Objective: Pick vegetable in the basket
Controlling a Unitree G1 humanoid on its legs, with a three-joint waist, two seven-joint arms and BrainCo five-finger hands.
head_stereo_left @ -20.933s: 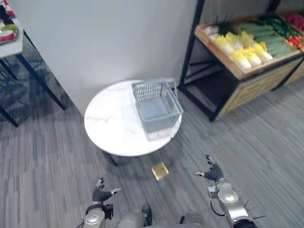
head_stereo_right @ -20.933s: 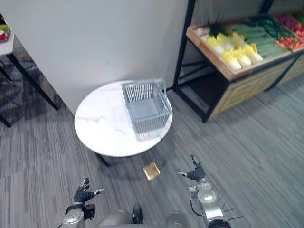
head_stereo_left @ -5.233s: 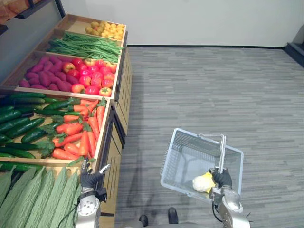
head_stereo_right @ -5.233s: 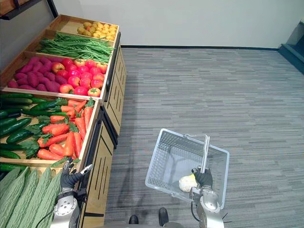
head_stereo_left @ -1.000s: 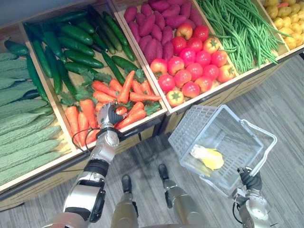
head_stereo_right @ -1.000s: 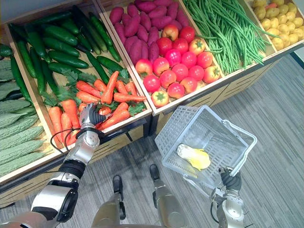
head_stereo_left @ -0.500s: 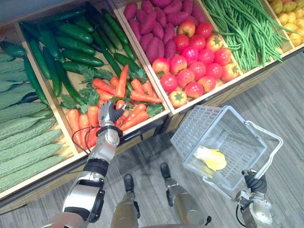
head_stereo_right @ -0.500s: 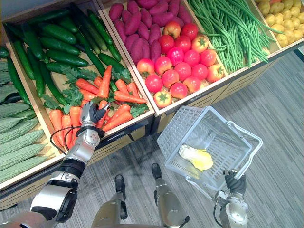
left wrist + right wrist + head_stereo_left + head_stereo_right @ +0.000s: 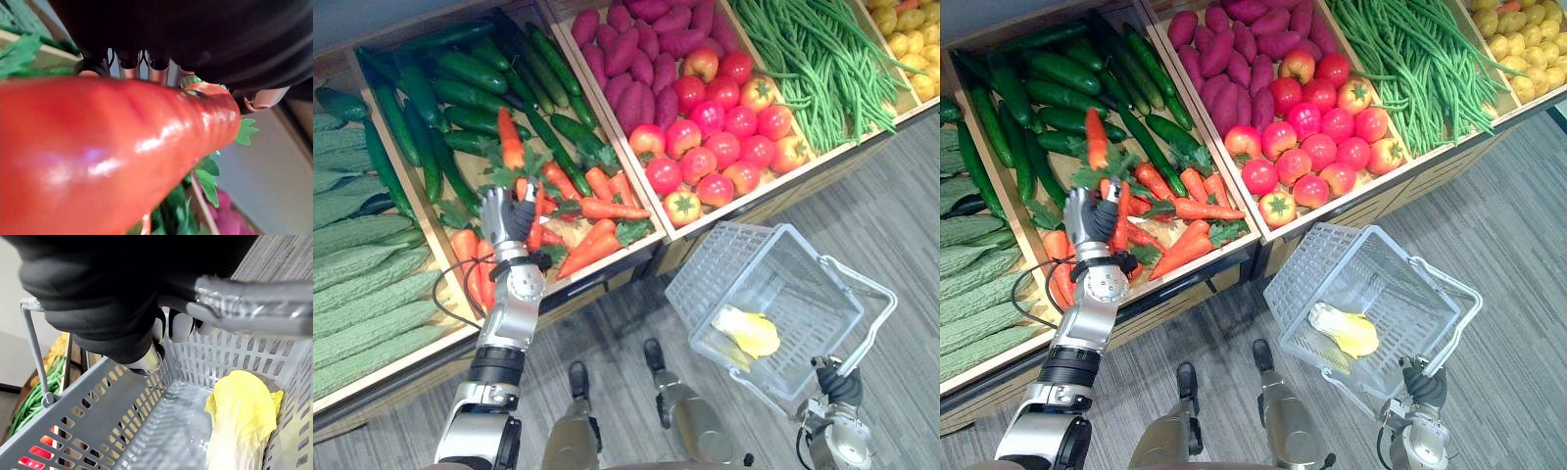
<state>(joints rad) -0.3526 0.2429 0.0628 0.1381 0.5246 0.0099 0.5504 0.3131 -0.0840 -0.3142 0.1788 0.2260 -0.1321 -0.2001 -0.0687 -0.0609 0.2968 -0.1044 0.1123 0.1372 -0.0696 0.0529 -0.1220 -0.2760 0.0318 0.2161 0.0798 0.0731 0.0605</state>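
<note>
Your left hand (image 9: 506,217) is holding a carrot (image 9: 98,156) up over the bin (image 9: 574,233), fingers clenched round it. Its root is clearing the other carrots, but a second one is getting dragged along. Your right hand (image 9: 837,384) is gripping the handle (image 9: 881,304) with curled fingers. The basket (image 9: 705,284) is hanging tilted just in front of the shelf, below the tomatoes (image 9: 715,147) (its open mouth is facing up, which should be making the drop easy). A cabbage (image 9: 749,331) is already lying inside. You are, I judge, mid-transfer: the carrot is needing a swing right and down, clear of the basket's near rim.
</note>
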